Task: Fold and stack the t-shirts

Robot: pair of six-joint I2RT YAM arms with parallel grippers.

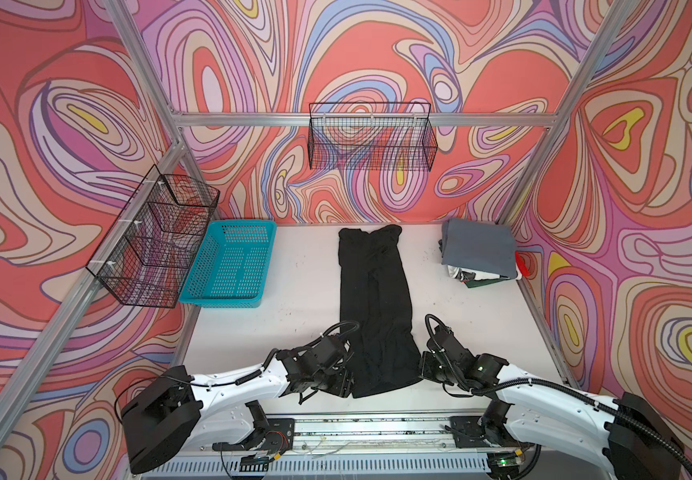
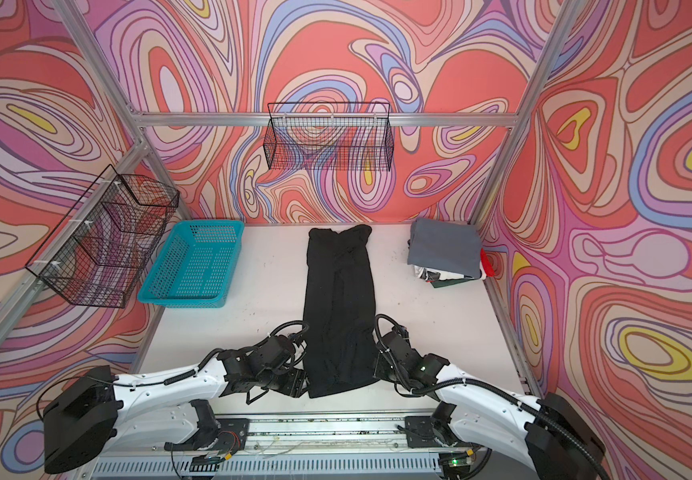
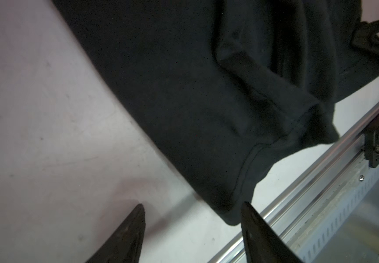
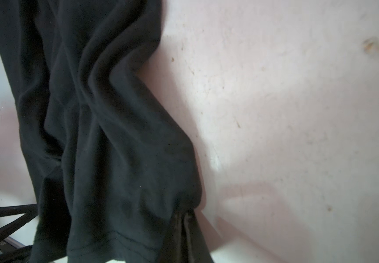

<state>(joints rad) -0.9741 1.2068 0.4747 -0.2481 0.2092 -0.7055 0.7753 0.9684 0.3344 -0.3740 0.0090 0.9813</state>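
Your black t-shirt (image 1: 373, 299) (image 2: 338, 299) lies mid-table (image 1: 294, 332) as a long, narrow strip of soft matte knit. It is rumpled into lengthwise ridges, with its stitched hem nearest the arms. Your right gripper (image 4: 184, 227) is clamped on one hem corner, the cloth bunched where the jaws meet. Your left gripper (image 3: 192, 205) stands part open and holds nothing, one fingertip just beside the other corner; whether it touches is unclear. In the far right corner a grey t-shirt (image 1: 479, 247) tops a folded stack (image 1: 481, 277), with only slivers of white, green and red showing beneath. A perforated turquoise basket (image 1: 232, 266) sits far left.
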